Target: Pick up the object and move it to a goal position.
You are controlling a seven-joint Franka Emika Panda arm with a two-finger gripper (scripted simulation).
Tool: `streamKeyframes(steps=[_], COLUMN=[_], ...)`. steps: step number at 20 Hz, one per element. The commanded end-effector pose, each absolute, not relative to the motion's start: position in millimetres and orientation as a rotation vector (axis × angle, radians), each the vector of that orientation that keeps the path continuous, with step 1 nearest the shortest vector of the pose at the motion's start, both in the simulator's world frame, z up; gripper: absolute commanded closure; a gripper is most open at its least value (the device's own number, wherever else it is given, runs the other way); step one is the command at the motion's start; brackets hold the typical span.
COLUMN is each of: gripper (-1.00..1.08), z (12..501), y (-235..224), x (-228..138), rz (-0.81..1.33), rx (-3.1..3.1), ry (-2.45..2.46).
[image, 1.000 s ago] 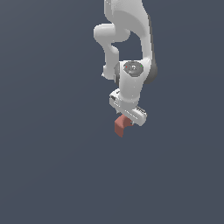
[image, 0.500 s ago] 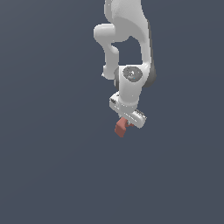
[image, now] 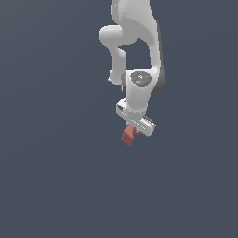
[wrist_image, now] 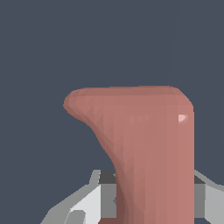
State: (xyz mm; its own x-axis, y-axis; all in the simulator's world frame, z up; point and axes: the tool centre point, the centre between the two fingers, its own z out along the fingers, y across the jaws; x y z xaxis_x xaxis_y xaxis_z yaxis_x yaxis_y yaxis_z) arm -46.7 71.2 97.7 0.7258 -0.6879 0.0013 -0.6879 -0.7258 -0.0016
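The gripper [image: 133, 133] is seen at the lower end of the white arm [image: 135, 42], turned downward and slightly askew in the exterior view. Its jaws are closed onto the object [image: 128, 135], a small reddish-brown blocky piece, which is held between them and hangs just below the white gripper body. In the exterior view the piece is seen projecting from the underside of the gripper toward the exterior view's left, its lower end free and touching nothing that can be made out.

In the wrist view the object [wrist_image: 148, 144] is shown very close to the camera and fills much of the picture. A broad stem is seen rising from between the grey and white fingers [wrist_image: 83, 205], and a rounded lobe is carried out to one side at its far end, so that an L-like outline is given. A small bright highlight is visible near the outer corner. The stem is flanked on both sides by gripper parts, with a dark band behind it; the exact contact faces are hidden by the piece itself.

Around the gripper only a flat, dark blue-grey background [image: 51, 176] is shown. Whether the object is above a surface or resting near one cannot be told from either view.
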Motion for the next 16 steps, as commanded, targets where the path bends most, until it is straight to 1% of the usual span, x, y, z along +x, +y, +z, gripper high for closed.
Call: streamKeyframes(steps=[1, 6, 16], gripper=[1.08, 1.08, 1.08], z=[99, 111, 151], y=[69, 54, 2], x=[-45, -36, 0], rz=[-0.002, -0.002, 0.0], rx=[-2.918, -2.918, -2.918], ry=[1.163, 1.163, 1.162])
